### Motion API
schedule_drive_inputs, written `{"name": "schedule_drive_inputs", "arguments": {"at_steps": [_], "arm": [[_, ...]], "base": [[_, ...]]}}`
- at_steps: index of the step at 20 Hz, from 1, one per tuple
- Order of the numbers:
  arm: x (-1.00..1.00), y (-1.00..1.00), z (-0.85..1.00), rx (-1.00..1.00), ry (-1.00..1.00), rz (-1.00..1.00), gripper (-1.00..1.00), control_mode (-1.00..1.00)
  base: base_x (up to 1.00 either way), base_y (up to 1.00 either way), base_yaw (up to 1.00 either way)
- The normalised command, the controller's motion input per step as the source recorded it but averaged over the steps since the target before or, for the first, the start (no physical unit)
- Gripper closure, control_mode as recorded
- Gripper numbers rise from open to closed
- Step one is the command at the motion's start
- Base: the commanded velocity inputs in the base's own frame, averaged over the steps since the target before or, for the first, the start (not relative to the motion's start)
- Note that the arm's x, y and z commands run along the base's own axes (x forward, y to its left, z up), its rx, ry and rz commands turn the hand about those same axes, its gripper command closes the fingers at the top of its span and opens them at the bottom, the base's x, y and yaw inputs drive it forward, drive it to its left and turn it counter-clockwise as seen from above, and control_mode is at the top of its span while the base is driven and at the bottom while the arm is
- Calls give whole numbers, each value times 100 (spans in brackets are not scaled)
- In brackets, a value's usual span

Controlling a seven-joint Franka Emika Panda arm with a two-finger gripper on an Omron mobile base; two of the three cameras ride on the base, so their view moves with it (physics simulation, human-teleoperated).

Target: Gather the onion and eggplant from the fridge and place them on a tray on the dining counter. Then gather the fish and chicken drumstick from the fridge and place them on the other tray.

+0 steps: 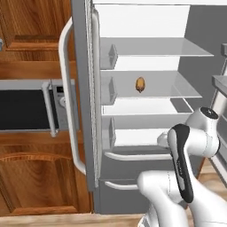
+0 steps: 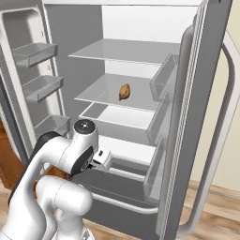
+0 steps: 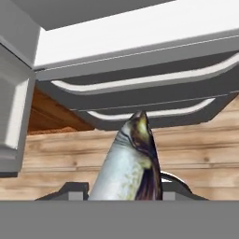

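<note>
The silver-grey fish with a dark back sticks up between the two small dark tips of the gripper, so the claw is holding the fish; behind it are the grey fridge drawers with white handles and the wooden floor. On the middle glass shelf of the open grey fridge lies a small brown chicken drumstick, well apart from the white arm.

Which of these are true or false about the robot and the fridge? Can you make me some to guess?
1. The gripper is holding a fish. True.
2. The fridge doors are shut. False: they stand open, showing the shelves.
3. A small brown food item sits on a middle fridge shelf. True.
4. The top shelf is full of food. False: nothing lies on it.
5. A microwave sits to the left of the fridge in the left base view. True.
</note>
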Motion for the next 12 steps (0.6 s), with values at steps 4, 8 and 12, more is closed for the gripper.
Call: {"name": "schedule_drive_inputs", "arguments": {"at_steps": [4,8,12], "arm": [[0,0,0,0,0,0,100,100],[0,0,0,0,0,0,100,100],[0,0,0,0,0,0,100,100]], "base": [[-51,8,17],[-42,8,20],[-53,0,4]]}}
